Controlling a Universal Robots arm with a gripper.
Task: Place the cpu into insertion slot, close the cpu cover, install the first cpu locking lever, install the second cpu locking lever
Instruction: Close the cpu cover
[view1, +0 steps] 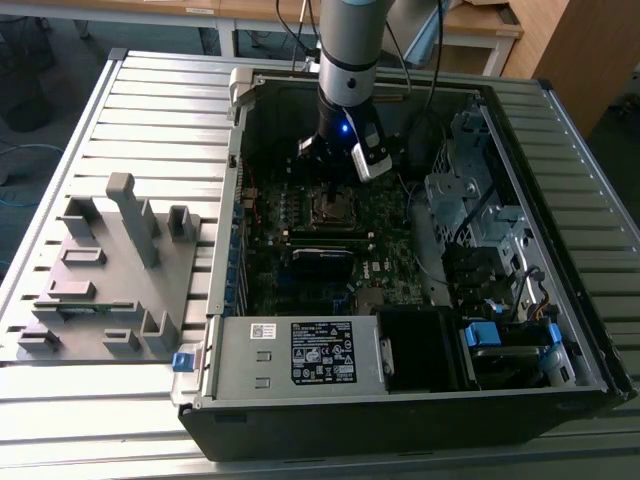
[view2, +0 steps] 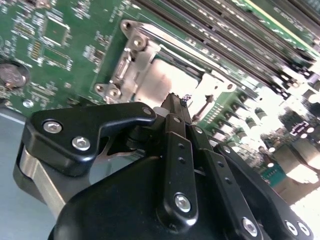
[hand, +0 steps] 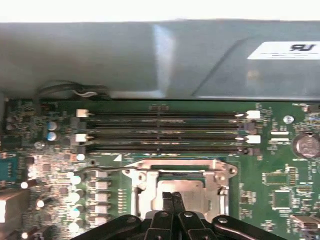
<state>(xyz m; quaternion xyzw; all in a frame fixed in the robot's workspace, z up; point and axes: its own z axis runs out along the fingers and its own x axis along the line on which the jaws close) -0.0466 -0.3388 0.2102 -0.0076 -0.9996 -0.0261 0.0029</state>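
The cpu (hand: 189, 186) lies flat in the insertion slot (view1: 335, 207) on the green motherboard, its dull silver top showing through the cut-out of the cpu cover (hand: 175, 164). The cover lies down over the chip, and its silvery frame (view2: 142, 60) hides most of the socket. My gripper (hand: 173, 198) hangs just above the near edge of the chip, its two black fingers pressed together with nothing between them. In the exterior view the gripper (view1: 335, 183) stands straight over the socket. A thin wire lever (hand: 102, 170) runs along one side of the socket.
Long black memory slots (hand: 165, 132) lie beside the socket, and a coin battery (hand: 306, 145) sits nearby. The case walls enclose the board, with a power supply (view1: 300, 355) in front and a drive cage (view1: 470, 190) at the exterior view's right. A grey fixture plate (view1: 100, 270) stands outside at the left.
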